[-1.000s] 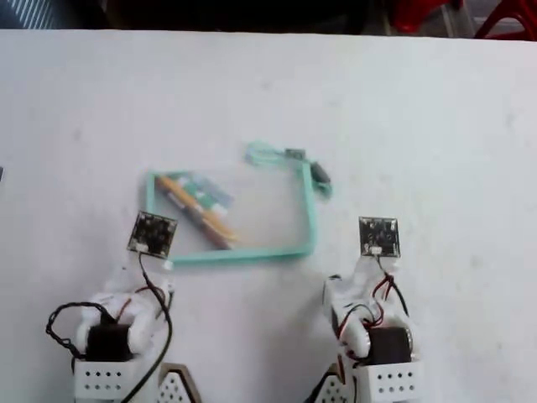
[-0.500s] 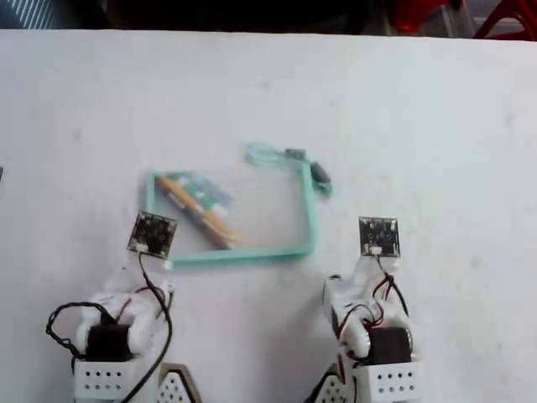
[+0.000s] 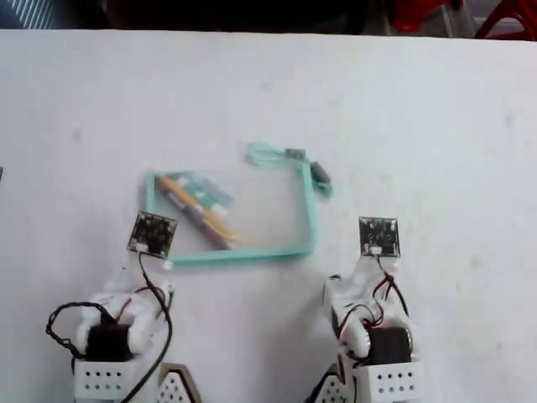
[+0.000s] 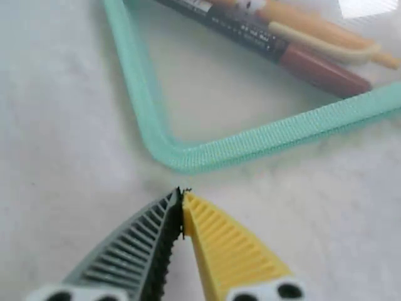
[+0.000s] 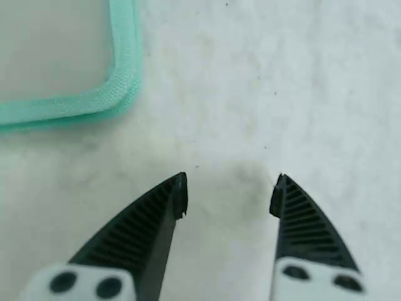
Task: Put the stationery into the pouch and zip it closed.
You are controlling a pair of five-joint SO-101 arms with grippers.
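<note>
A clear pouch with a teal border [image 3: 312, 211] lies flat mid-table, with pens and other stationery [image 3: 200, 206] inside its left part. Its zip pull and teal loop [image 3: 289, 156] sit at the far right corner. My left gripper [image 4: 182, 199] is shut, its tips just short of the pouch's near left corner [image 4: 164, 150], with pens [image 4: 294, 47] showing through the plastic. My right gripper [image 5: 229, 191] is open over bare table, just off the pouch's near right corner [image 5: 122, 88]. Both arms [image 3: 151, 239] [image 3: 377, 239] rest at the near edge.
The white table [image 3: 419, 126] stretches wide around the pouch. A dark room edge with red chair legs [image 3: 495, 17] runs along the far side.
</note>
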